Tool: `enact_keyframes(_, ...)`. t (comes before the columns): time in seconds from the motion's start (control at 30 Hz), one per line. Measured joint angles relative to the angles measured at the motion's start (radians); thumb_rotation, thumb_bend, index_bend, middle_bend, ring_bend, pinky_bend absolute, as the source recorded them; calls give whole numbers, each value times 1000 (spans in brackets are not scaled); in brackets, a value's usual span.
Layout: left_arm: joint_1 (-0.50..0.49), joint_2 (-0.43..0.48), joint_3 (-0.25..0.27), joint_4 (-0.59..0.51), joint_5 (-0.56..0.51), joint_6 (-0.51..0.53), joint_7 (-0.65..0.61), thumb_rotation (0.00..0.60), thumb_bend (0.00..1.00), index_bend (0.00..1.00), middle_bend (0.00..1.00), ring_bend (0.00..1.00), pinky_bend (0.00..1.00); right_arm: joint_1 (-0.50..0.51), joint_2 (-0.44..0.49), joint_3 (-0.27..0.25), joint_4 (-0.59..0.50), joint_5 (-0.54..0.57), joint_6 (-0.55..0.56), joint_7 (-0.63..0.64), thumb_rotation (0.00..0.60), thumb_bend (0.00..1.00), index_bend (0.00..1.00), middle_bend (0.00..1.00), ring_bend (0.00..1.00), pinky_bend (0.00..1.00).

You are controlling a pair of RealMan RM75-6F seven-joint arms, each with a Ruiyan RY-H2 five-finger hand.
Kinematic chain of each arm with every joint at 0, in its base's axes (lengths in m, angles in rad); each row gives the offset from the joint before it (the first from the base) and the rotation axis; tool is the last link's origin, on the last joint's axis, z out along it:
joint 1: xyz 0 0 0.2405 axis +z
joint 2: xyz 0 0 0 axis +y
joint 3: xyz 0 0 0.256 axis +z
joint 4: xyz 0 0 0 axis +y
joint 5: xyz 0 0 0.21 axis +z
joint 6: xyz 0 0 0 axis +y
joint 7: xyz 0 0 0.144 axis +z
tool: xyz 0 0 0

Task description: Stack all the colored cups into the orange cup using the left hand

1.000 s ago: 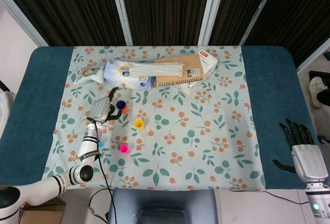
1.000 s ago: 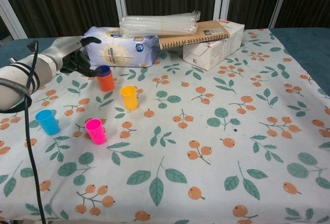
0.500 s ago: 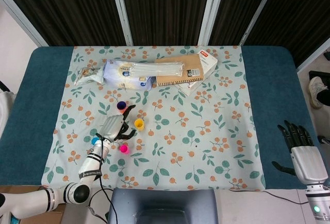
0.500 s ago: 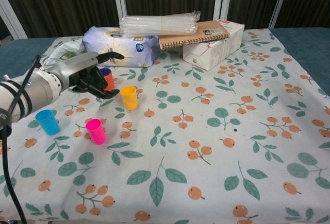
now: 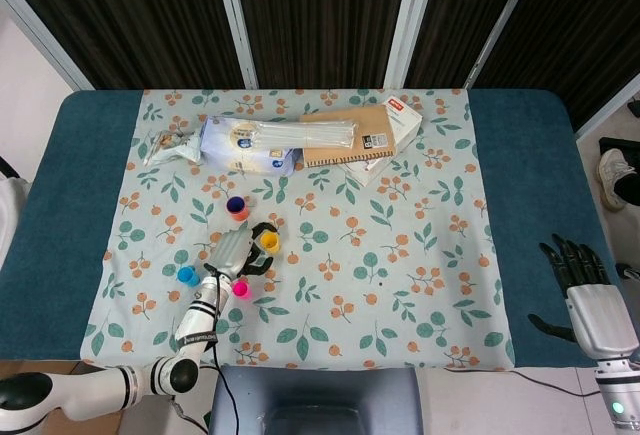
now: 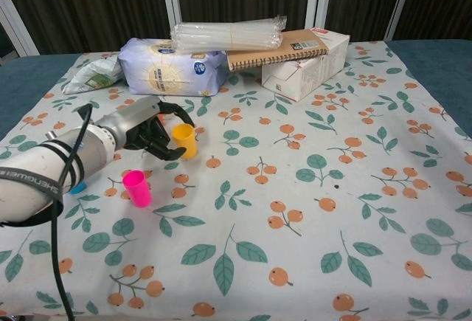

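Observation:
The orange cup [image 5: 236, 209], with a dark blue cup nested inside it, stands left of centre on the floral cloth. The yellow cup [image 5: 270, 242] [image 6: 184, 140] is just in front and to the right of it. My left hand [image 5: 235, 252] [image 6: 147, 129] hovers beside the yellow cup's left side, its fingers apart and curved toward the cup, holding nothing. The pink cup [image 5: 240, 288] [image 6: 136, 188] and the light blue cup [image 5: 186, 275] sit nearer the front edge. In the chest view the hand hides the orange cup. My right hand [image 5: 585, 280] hangs off the table's right end, fingers spread.
At the back lie a bag of tissues [image 5: 245, 147] with a plastic pack of straws [image 6: 228, 35] on top, a brown notebook [image 5: 350, 137] and a white box [image 6: 306, 63]. A crumpled wrapper [image 5: 165, 147] sits at the back left. A black cable [image 6: 63, 188] runs along my left forearm.
My left hand has moved from beside the orange cup forward and right, ending next to the yellow cup. The cups and the right hand have not moved.

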Motion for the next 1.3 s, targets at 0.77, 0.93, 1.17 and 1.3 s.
enact_keyframes(0.77,-14,-26,-80,118,42,8,-81,600,384,589,1000,1000,1000,-1,6,0,-1,1,0,7,600,125,0,0,0,0)
enact_keyframes(0.93,-31,27,-147,122,22,12,-86,600,382,589,1000,1000,1000,0,6,2,-1,6,-2,6,600,125,0,0,0,0)
enact_keyframes(1.17,-40,61,-172,126,-12,0,-75,600,382,591,1000,1000,1000,2,3,1,-1,6,-7,-2,600,125,0,0,0,0)
enact_keyframes(1.3,-33,70,-148,149,-32,-24,-64,600,381,594,1000,1000,1000,1,0,3,-2,8,-5,-7,600,125,0,0,0,0)
